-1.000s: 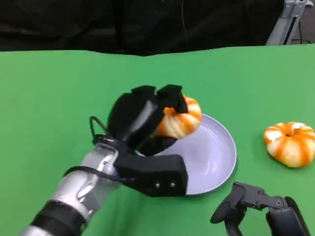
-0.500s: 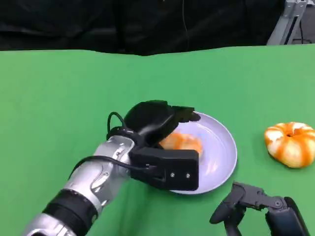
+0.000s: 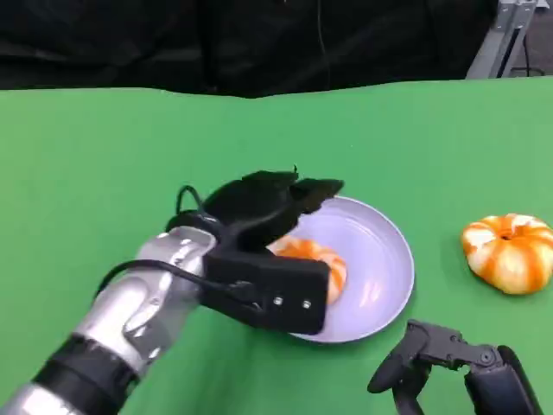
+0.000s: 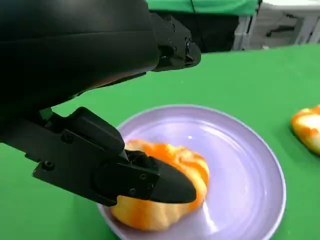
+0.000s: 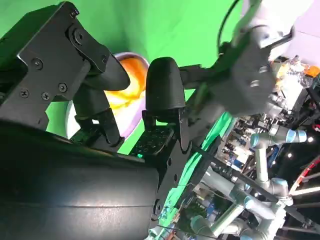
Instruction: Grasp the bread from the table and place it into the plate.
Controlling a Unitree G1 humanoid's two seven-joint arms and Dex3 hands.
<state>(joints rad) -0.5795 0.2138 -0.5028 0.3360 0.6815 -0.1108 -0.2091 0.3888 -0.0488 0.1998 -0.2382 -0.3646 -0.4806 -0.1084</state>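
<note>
While the bread sits in the plate, the left hand hovers over it.

Nearest, the right hand [image 3: 449,363] rests idle, fingers loosely apart, holding nothing. Beyond it, the bread [image 3: 318,259] lies on the lavender plate [image 3: 380,259], directly beneath the left hand [image 3: 259,212], whose fingers are spread above the loaf. Farther right, a second bread [image 3: 510,252] waits beside the plate.

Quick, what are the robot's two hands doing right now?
Left hand: open, fingers spread over the bread lying in the plate.
Right hand: nearly closed, holding nothing.
</note>
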